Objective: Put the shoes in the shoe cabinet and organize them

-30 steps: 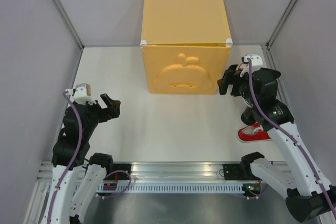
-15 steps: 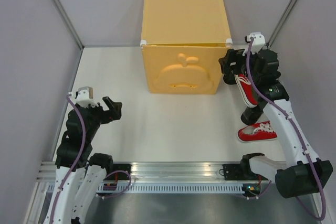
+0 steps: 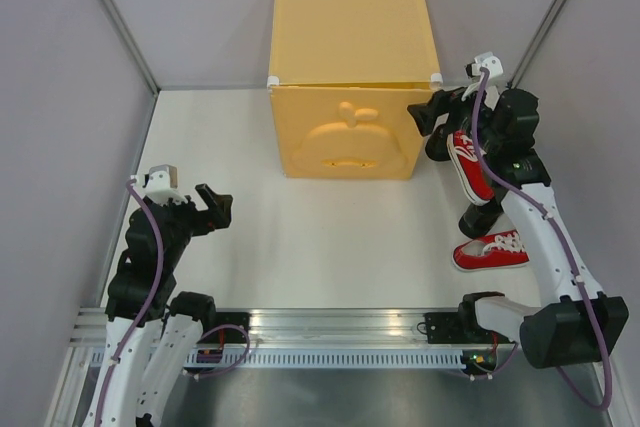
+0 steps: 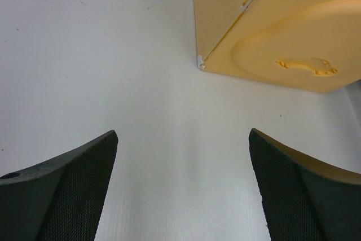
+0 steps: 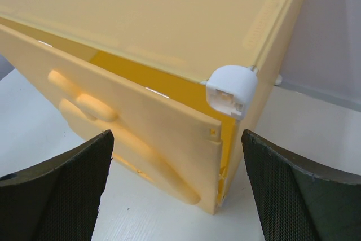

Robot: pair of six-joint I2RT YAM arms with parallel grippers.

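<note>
The yellow-orange shoe cabinet (image 3: 350,77) stands at the back middle, its apple-embossed door (image 3: 342,137) slightly ajar at the right edge. It shows in the right wrist view (image 5: 158,21) and in the left wrist view (image 4: 282,32). Two red sneakers lie at the right: one (image 3: 468,165) partly under the right arm, one (image 3: 492,251) nearer the front. The black dress shoes are partly in view at the right. My right gripper (image 3: 425,119) is open and empty, next to the door's upper right corner (image 5: 232,90). My left gripper (image 3: 214,205) is open and empty, low at the left.
Grey walls enclose the white table (image 3: 300,237) on three sides. A metal rail (image 3: 330,332) runs along the near edge.
My right gripper has risen from in front of the cabinet's lower right side to the door's upper right corner, uncovering the upper red sneaker. The left arm has barely moved.
</note>
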